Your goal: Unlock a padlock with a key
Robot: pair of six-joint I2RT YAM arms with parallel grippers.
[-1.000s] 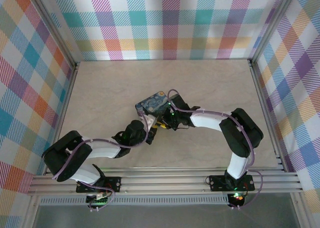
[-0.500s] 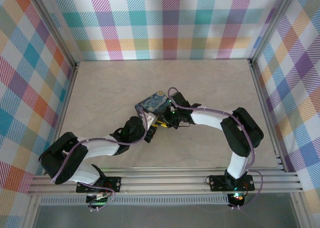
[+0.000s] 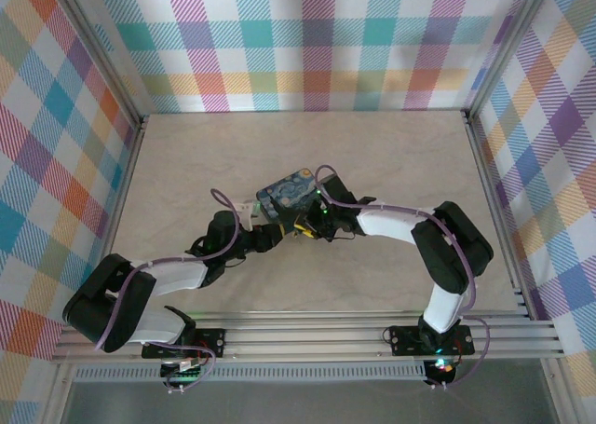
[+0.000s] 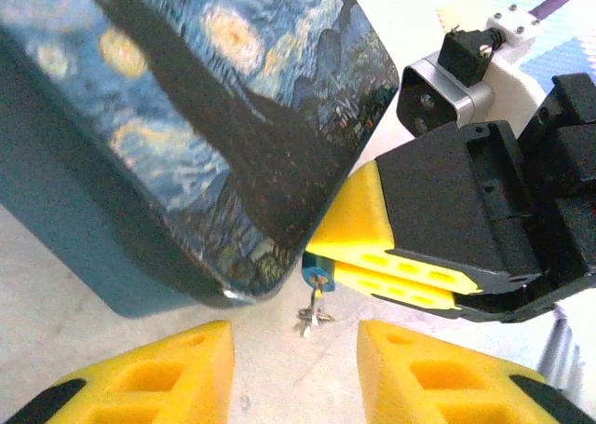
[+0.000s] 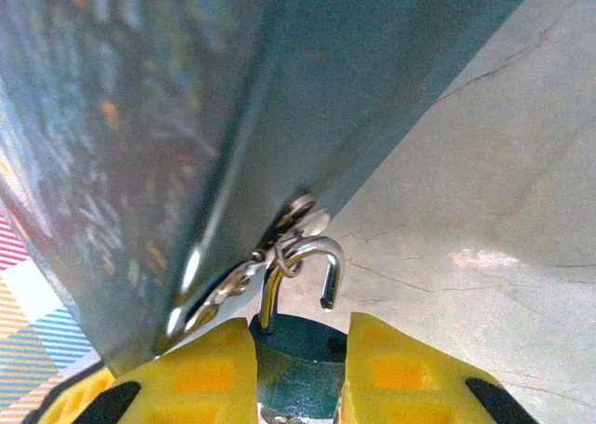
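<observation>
- Plaid walls (image 3: 317,33) all round, pale marbled table (image 3: 205,163), both arms reaching in to the middle of it.
- Dark blue tin (image 3: 291,191) with a swirly night-sky print sits mid-table, and both grippers are crowded at its near edge.
- Right gripper (image 5: 298,349) has its yellow fingers (image 5: 200,373) pinched on the padlock (image 5: 300,373) — tiny blue-green body squeezed right between them, hard up against the tin's side.
- Shackle (image 5: 312,249) is hooked through a little metal hasp (image 5: 296,214) on the tin. One leg goes into the body, the other ends in the air above it.
- Left gripper (image 4: 293,359) hovers just beside the right one, fingers (image 4: 154,377) spread apart with nothing between them — just bare table in the gap.
- From the left wrist camera, some silvery bits (image 4: 309,319) dangle under the padlock. Too small to tell what they are.
</observation>
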